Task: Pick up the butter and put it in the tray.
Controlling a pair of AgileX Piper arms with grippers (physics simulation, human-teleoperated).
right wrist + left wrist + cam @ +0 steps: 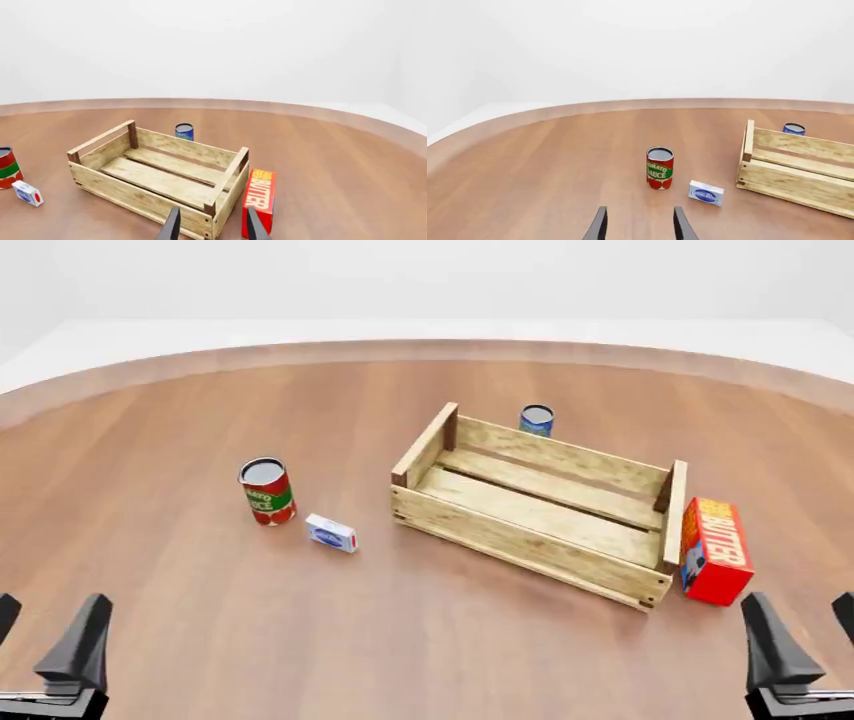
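On the table, right side:
butter: on its long edge, just beside the tray's right end, outside it
tray: centre, nothing inside
blue can: behind tray
tomato can, small white-blue box: left of tray
right gripper: near edge, fingers parted, holding nothing
left gripper: near edge, fingers apart, holding nothing

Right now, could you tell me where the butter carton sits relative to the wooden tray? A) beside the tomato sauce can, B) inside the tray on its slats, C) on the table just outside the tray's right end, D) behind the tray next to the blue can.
C: the butter stands on the table against the outside of the tray's right end wall, and the tray's slats are bare.
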